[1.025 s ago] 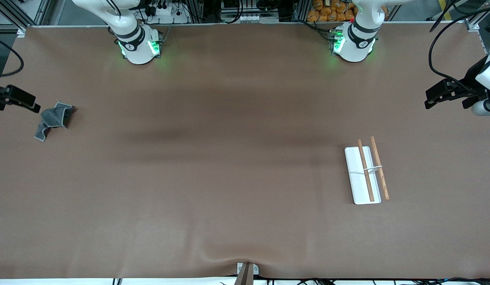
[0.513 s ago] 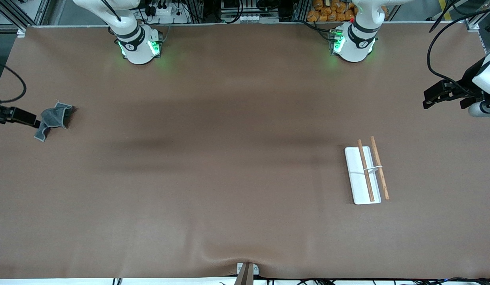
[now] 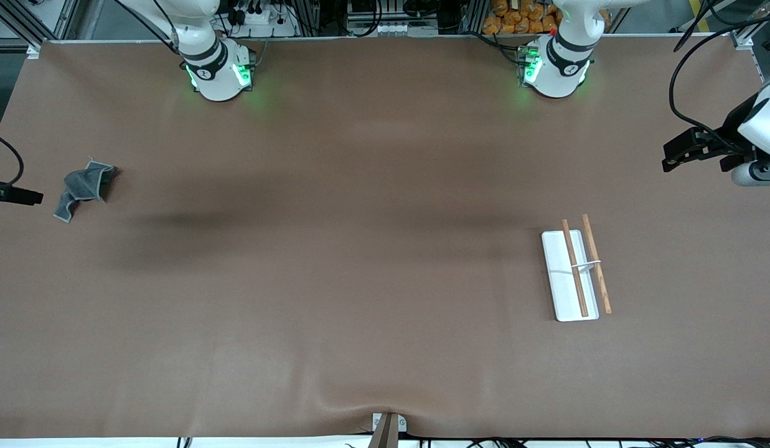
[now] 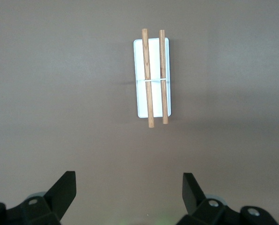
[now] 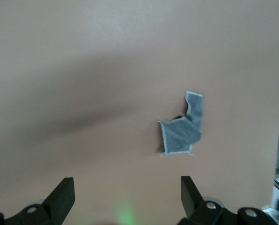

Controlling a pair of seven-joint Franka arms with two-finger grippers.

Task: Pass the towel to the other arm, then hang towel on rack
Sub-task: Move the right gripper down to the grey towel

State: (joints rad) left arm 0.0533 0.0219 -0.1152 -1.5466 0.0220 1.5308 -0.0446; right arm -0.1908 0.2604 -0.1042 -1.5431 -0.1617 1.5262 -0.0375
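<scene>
I am holding my right gripper (image 3: 33, 198) over the table (image 3: 360, 249) at the right arm's end, at mid-height on the very edge of the front view, with its fingers (image 5: 64, 193) spread wide and nothing in them. The towel (image 3: 83, 186) is lying crumpled on the table just beside it, grey side up with its pale stitched hem showing. My left gripper (image 3: 671, 158) is waiting over the left arm's end, in the upper part of the frame, also spread wide and empty. The rack (image 3: 574, 270) is sitting in the lower half of the frame toward that end, well apart from the towel.

I judge the step in hand to be the pick-up. To do it well, I am thinking of centring the open fingers over the thickest fold, coming straight down and pinching a bunched ridge, not the thin hem, so that plenty of cloth hangs free for the hand-over.

I am finding no readable brand, label or writing anywhere
</scene>
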